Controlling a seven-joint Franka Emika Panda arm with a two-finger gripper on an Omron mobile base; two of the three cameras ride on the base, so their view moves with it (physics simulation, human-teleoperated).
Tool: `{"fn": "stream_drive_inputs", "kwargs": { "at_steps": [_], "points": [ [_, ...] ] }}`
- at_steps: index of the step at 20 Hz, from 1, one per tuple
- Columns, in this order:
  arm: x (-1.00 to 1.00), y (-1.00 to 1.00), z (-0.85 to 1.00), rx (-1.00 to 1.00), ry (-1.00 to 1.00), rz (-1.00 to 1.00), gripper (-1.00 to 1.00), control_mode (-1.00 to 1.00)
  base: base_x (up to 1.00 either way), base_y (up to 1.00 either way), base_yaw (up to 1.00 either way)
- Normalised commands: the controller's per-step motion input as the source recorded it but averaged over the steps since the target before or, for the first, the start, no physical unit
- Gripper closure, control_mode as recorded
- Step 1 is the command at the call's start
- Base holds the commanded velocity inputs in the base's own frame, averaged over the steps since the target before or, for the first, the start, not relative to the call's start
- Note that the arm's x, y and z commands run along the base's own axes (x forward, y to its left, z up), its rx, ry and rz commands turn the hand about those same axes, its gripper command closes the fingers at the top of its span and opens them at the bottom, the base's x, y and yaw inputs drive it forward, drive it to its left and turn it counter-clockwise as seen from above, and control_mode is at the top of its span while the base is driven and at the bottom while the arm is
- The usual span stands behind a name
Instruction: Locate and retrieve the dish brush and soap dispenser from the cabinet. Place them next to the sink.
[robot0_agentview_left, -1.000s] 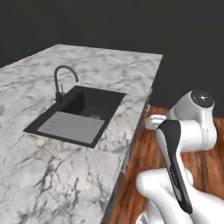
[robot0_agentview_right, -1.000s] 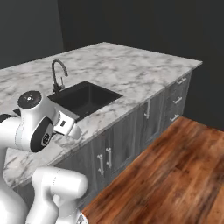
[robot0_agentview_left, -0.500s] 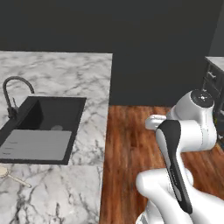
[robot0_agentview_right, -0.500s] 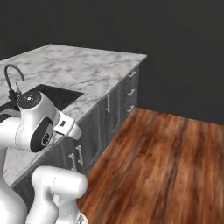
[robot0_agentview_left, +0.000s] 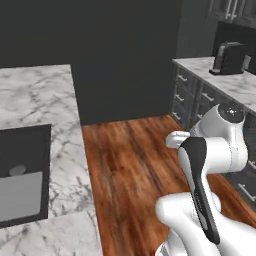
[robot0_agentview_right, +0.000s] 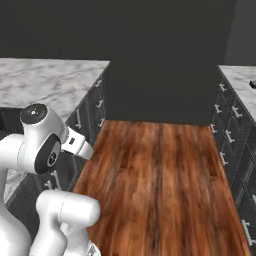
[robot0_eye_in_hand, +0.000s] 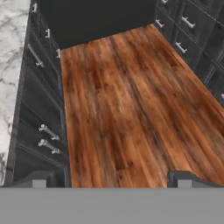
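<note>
Sink (robot0_agentview_left: 25, 150) at left in marble island, coffee machine (robot0_agentview_left: 229, 57) on far counter, gripper (robot0_eye_in_hand: 109, 178) spread over wooden floor (robot0_eye_in_hand: 131, 109)

A reddish-brown wooden floor (robot0_agentview_right: 160, 180) runs between two rows of dark grey drawers (robot0_eye_in_hand: 39, 131) with small metal handles. White marble counters (robot0_agentview_left: 45, 95) top both rows. A dark wall (robot0_agentview_right: 165, 55) closes the far end. A dark appliance (robot0_agentview_left: 229, 57) stands on the right-hand counter.

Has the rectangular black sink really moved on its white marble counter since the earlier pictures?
No. The rectangular black sink still sits recessed in the same white marble counter; the whole left base view shifted together, so the camera turned, not the sink.
</note>
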Motion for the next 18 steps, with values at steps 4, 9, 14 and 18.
{"fn": "stream_drive_inputs", "kwargs": {
  "at_steps": [4, 9, 14, 18],
  "points": [
    [0.0, 0.0, 0.0, 0.0, 0.0, 0.0, -1.0, 1.0, 0.0, 0.0, -0.5],
    [0.0, 0.0, 0.0, 0.0, 0.0, 0.0, -1.0, 1.0, 0.0, 0.0, -0.5],
    [0.0, 0.0, 0.0, 0.0, 0.0, 0.0, -1.0, 1.0, 0.0, 0.0, -0.5],
    [0.0, 0.0, 0.0, 0.0, 0.0, 0.0, -1.0, 1.0, 0.0, 0.0, -0.5]
  ]
}}
